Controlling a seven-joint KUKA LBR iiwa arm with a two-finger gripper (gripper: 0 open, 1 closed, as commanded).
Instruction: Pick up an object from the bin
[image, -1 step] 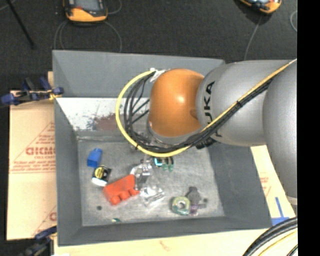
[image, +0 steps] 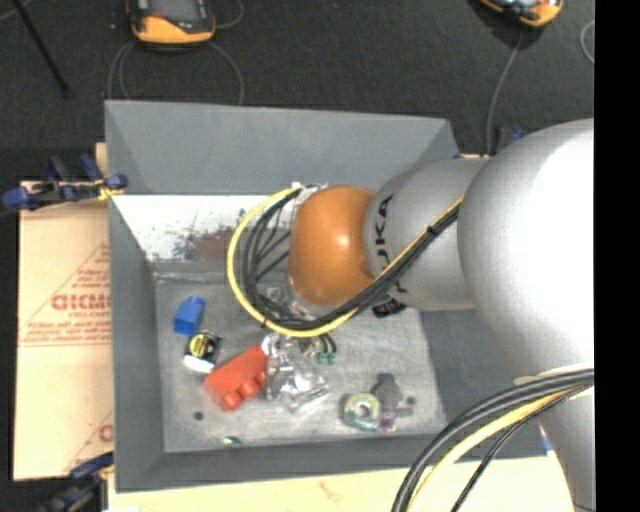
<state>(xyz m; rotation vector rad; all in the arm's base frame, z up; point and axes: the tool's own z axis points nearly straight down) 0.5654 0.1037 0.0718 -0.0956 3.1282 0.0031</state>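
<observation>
Jaws' state cannot be told beneath the arm's orange cover. The gripper (image: 287, 368) stands low in the bin (image: 135, 350), just right of the red block (image: 236, 378), the likeliest pick, whose long axis runs lower left to upper right, toward the gripper. Counted: one red block; one greenish ring (image: 361, 410), well right of it; one blue piece (image: 189, 314), up-left; one yellow-black piece (image: 202, 347), just up-left.

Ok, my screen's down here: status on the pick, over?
Gripper low in the bin, mid-floor, over a clear plastic piece beside the red block. Grip not confirmed. Blue piece and grey ring lie apart, not in the way.
</observation>
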